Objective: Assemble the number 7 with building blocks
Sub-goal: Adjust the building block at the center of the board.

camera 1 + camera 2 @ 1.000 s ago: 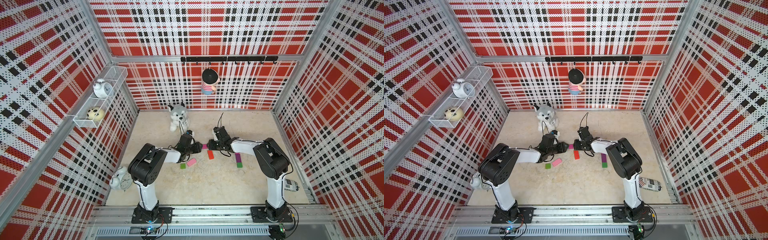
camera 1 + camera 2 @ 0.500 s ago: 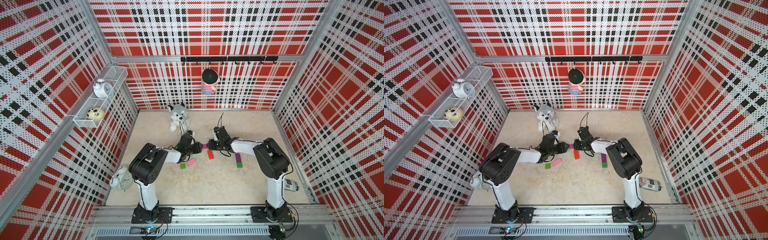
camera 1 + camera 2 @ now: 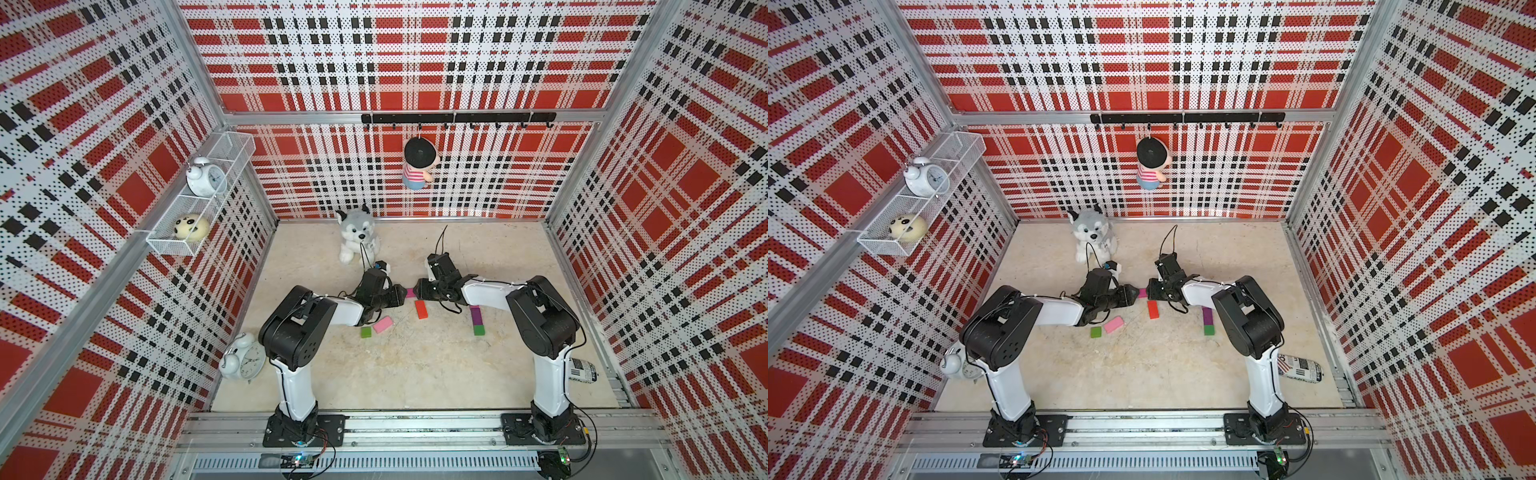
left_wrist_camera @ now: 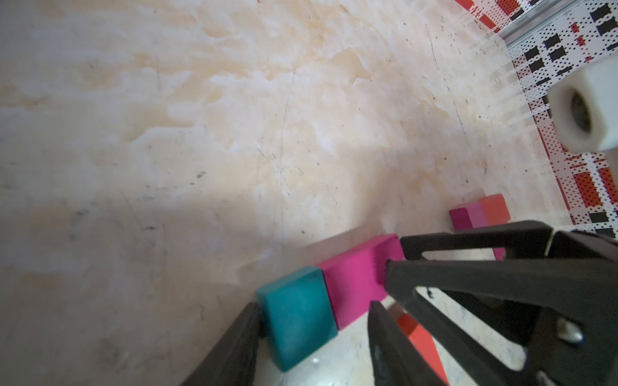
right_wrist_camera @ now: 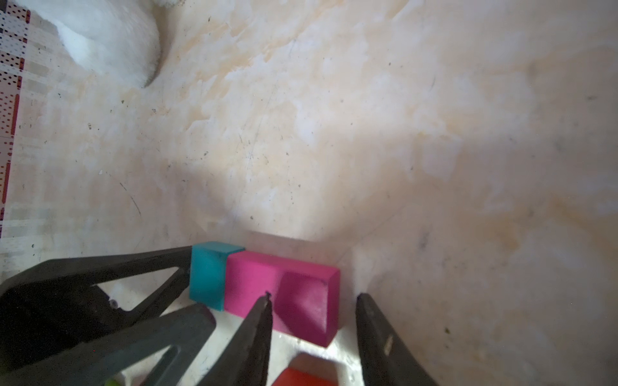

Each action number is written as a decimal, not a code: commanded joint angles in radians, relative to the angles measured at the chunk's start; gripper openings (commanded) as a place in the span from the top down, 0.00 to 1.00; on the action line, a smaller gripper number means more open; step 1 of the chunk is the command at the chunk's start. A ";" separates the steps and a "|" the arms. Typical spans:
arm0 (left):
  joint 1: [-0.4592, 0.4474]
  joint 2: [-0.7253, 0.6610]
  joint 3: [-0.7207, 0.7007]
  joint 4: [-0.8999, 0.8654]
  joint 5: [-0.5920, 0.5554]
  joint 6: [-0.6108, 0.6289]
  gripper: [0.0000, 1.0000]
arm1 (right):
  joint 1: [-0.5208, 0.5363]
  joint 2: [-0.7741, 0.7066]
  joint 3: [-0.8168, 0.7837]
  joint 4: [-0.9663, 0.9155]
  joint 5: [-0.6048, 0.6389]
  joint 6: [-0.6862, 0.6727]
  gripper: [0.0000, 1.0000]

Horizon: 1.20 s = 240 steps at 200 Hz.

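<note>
Jaws of the left gripper [image 4: 314, 309] stand apart, one finger [image 4: 240, 344] touching the end of the teal block [image 4: 297, 320] and the other clear of it, while the right gripper [image 5: 313, 295] has a jaw on each side of the magenta block [image 5: 254, 280], and I cannot tell if it squeezes. Both blocks lie end to end on the table [image 3: 415, 365], teal on the left. The red block [image 3: 421, 309] lies just nearer, the pink block [image 3: 382, 324] and green block [image 3: 365, 332] near left, the purple block [image 3: 476, 314] to the right.
</note>
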 commanded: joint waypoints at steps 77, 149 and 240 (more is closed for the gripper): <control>-0.010 0.027 0.037 0.009 0.013 0.001 0.45 | 0.011 0.005 -0.005 0.019 -0.003 0.016 0.55; -0.008 0.027 0.039 0.010 0.012 0.002 0.44 | 0.017 0.002 -0.003 0.016 0.000 0.022 0.54; -0.005 -0.047 -0.003 0.000 -0.045 0.021 0.04 | 0.091 -0.108 0.003 -0.087 0.138 0.010 0.44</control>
